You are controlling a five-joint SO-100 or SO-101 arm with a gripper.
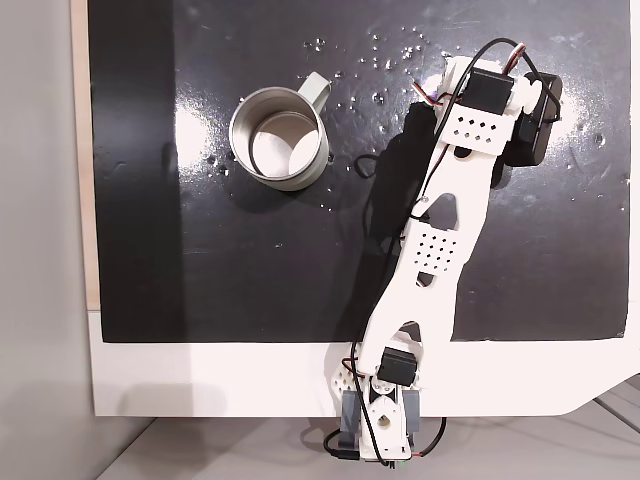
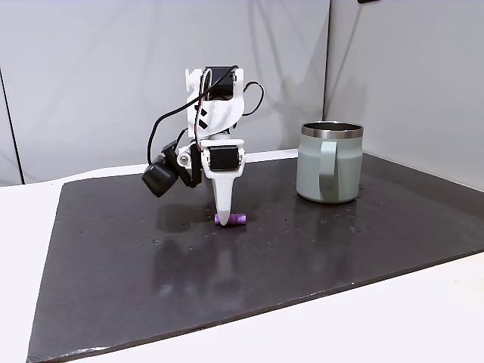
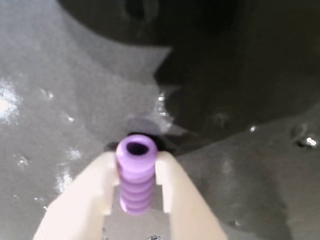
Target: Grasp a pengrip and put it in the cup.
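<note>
pengrip [image 3: 135, 175] sits low and left of centre in the wrist view, a purple ribbed tube with its open end facing up the frame, pinched between the two pale fingers [image 3: 95, 195] of the gripper [image 3: 134, 172], which press against its sides; the jaws are narrow, closed on it. in the fixed view from the side the pengrip [image 2: 231, 219] lies on the dark mat [image 2: 151, 257] at the centre of the frame, with the gripper [image 2: 225, 215] pointing straight down onto it, tip at the mat. the pictures do not show whether the tube is lifted off the mat at all.

cup [image 2: 330, 162], silvery with a strap handle facing the camera, stands upright on the mat to the right of centre in that view, well apart from the pengrip. in the fixed view from above the cup [image 1: 278, 139] is in the upper left part of the frame, its handle toward the upper right, its pale inside showing. the white arm [image 1: 435, 240] reaches from the bottom edge up to the upper right of that frame, covering the gripper and the tube beneath it.
</note>
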